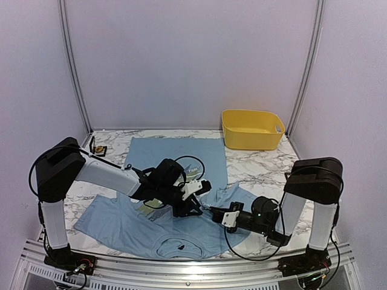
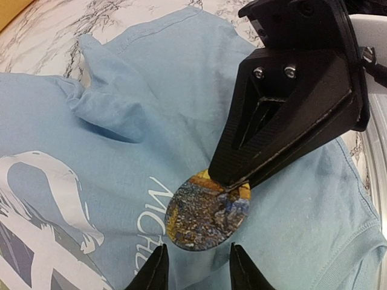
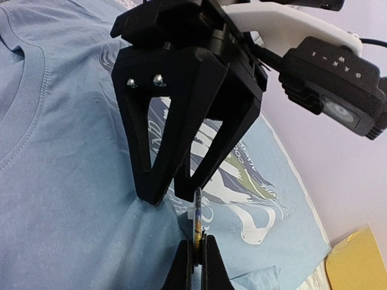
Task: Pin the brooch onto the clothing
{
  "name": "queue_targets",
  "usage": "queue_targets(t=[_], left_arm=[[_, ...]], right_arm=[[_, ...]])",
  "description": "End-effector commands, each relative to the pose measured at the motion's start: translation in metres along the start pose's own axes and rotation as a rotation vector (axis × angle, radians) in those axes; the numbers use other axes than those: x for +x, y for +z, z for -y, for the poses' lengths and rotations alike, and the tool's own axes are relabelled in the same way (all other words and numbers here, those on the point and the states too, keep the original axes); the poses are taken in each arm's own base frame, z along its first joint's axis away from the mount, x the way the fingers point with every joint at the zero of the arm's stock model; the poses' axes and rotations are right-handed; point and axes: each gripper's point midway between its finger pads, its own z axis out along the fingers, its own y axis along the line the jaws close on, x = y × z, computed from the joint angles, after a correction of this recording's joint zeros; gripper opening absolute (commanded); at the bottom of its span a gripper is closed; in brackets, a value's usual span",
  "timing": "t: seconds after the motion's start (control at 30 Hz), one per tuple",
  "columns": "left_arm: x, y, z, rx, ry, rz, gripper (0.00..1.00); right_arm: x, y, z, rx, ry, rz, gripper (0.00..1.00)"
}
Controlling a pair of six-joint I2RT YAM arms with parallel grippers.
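The light blue T-shirt [image 1: 175, 151] lies spread on the marble table, its white print [image 2: 36, 199] facing up. My right gripper [image 3: 198, 257] is shut on the edge of the brooch [image 2: 202, 214], an oval disc with a blue and gold picture, and holds it upright on the shirt's chest. A white clasp [image 3: 192, 214] shows on the brooch's back against the fabric. My left gripper [image 2: 196, 272] stands open just beside the brooch, with only shirt fabric [image 3: 60, 181] between its fingertips [image 3: 151, 193]. The two grippers meet at the table's middle, the left one [image 1: 195, 204] and the right one [image 1: 213, 210].
A yellow bin [image 1: 251, 130] stands at the back right. A small dark and gold object [image 1: 97, 148] lies at the back left on the marble table [image 1: 260, 166]. The shirt's collar [image 1: 178, 244] points toward the near edge. Metal frame posts rise at both back corners.
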Motion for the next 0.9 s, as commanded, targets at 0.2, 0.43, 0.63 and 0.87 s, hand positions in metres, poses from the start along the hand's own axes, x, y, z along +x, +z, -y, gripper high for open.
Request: queue_targets(t=[0.2,0.43,0.63,0.87], left_arm=[[-0.015,0.006,-0.01,-0.024,0.004,0.059,0.0],[-0.022,0.008,-0.01,-0.017,-0.007,0.09,0.0],[-0.028,0.009,-0.011,-0.021,-0.014,0.114,0.0],[-0.034,0.008,-0.012,-0.023,-0.013,0.137,0.0]], right_arm=[[-0.012,0.006,-0.006,-0.039,0.023,0.073,0.0],[-0.024,0.007,-0.005,-0.055,0.069,0.125,0.0],[-0.035,0.007,-0.005,-0.062,0.115,0.173,0.0],[-0.041,0.01,-0.01,-0.093,0.136,0.197,0.0]])
